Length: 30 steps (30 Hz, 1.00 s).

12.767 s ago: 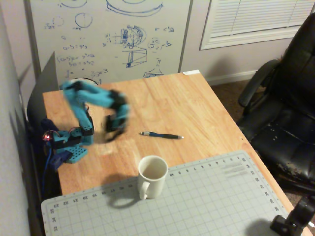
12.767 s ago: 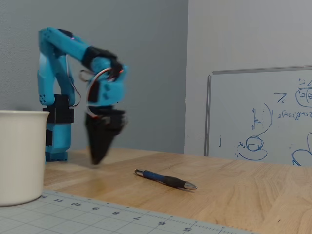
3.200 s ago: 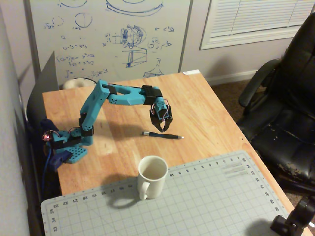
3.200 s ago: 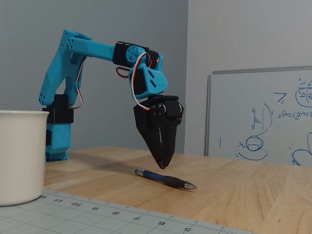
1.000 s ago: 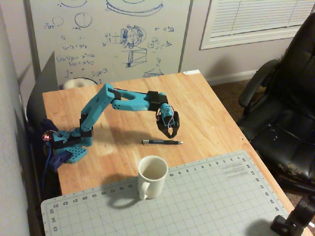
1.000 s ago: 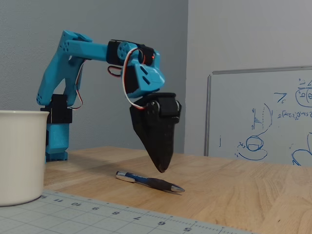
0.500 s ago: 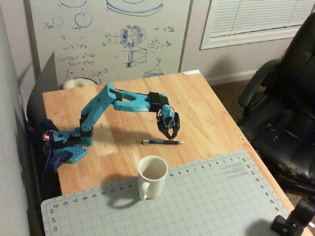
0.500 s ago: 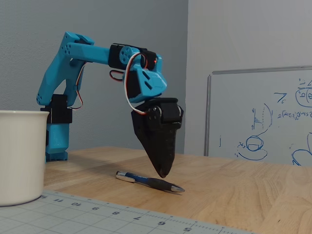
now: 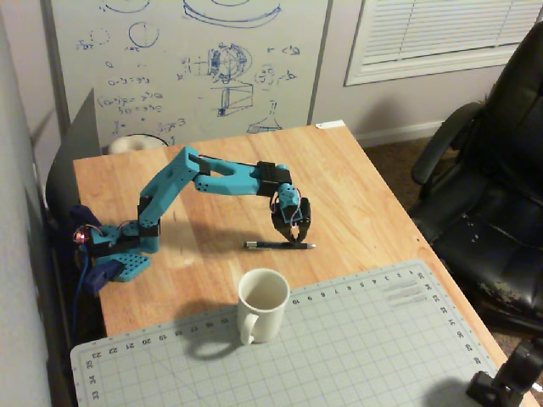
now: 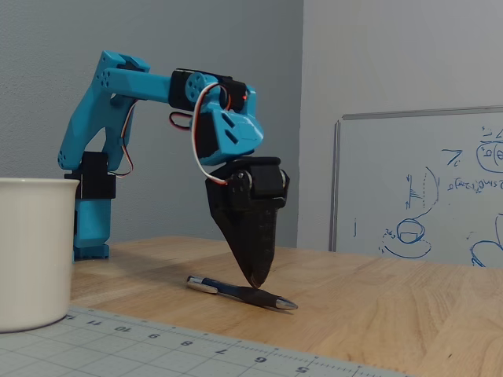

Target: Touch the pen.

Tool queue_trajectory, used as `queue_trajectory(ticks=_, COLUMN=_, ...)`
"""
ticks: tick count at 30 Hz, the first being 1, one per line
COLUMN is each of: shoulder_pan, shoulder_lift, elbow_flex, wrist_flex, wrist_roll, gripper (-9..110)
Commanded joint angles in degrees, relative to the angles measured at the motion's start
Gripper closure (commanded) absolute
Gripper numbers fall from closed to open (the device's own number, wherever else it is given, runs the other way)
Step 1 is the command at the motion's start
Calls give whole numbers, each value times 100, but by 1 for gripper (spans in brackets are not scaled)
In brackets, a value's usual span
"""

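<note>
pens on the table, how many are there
1. The pen lies flat on the bare wood between the white mug and the arm, right under the closed fingers, whose tips meet it near its middle. No other pens show in either fixed view.

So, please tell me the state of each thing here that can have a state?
pen: lying flat on the wooden table, under the gripper tips.
gripper: shut, pointing down, tips at the pen.
mug: upright, looks empty.
window blinds: closed.
</note>
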Motion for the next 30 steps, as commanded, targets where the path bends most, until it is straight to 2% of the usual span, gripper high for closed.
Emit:
queue_trajectory(ticks=1, shoulder_pan=9, shoulder_lift=26, elbow_flex=-475, wrist_flex=-9, wrist_roll=-35, gripper=101)
queue_trajectory(ticks=30, shoulder_pan=26, shoulder_lift=-53, elbow_flex=-554, wrist_flex=-44, wrist_roll=-35, gripper=101)
